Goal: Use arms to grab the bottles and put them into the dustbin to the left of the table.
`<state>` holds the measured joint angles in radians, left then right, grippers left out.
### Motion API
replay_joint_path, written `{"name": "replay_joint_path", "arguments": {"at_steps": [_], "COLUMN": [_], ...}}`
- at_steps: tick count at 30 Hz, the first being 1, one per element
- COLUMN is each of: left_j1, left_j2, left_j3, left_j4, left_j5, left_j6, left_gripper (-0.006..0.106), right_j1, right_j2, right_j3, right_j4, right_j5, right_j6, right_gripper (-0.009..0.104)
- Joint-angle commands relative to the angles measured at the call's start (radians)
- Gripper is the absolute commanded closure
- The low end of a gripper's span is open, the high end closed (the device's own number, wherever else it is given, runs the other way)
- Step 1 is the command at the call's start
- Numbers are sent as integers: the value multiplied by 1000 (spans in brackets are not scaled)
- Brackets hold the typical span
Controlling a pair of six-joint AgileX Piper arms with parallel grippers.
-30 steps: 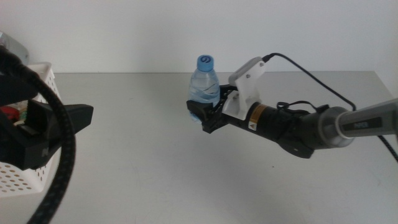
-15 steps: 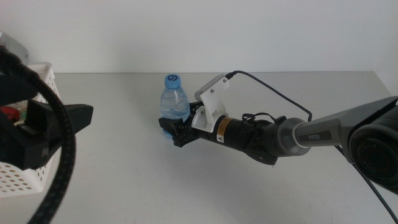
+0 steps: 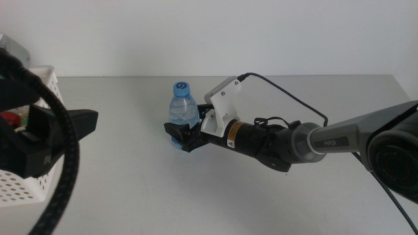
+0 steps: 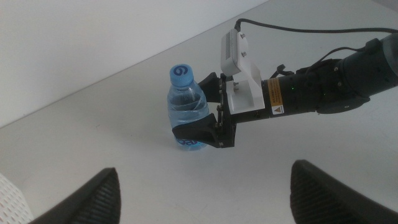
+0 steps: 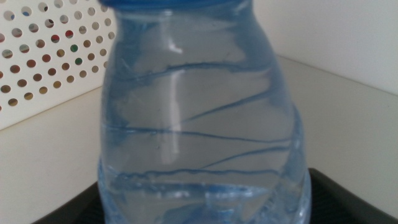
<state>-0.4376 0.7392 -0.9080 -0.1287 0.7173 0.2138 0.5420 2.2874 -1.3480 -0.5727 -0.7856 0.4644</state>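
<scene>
Standing upright on the table [image 3: 130,189], the water bottle [image 3: 183,108] is clamped low down by the right gripper [image 3: 179,134], near the table's middle. The left gripper [image 4: 204,194] waits beside the dustbin [image 3: 29,189] with its 2 jaws spread wide and holding nothing.

A: Right arm? 
B: Reaches in from the right, stretched low over the tabletop; right gripper [image 3: 182,136] has its jaws closed around a bottle's lower body (white wrist housing on top, black cable trailing).
A: Left arm? 
B: Waits at the left edge; left gripper [image 4: 202,186] jaws spread wide.
</scene>
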Motion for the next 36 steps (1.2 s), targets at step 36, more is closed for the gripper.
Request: {"name": "replay_joint_path", "arguments": {"at_steps": [36], "left_j1": [-4], "left_j2": [-3], "left_j3": [-25], "left_j4": [-11], "left_j5": [-71], "left_j6": [-10], "left_gripper": [7], "right_j1": [-173], "right_j2": [-1366], "right_j3": [779], "right_j4": [-387], "right_j5": [359], "right_j6": [535], "right_gripper": [14]}}
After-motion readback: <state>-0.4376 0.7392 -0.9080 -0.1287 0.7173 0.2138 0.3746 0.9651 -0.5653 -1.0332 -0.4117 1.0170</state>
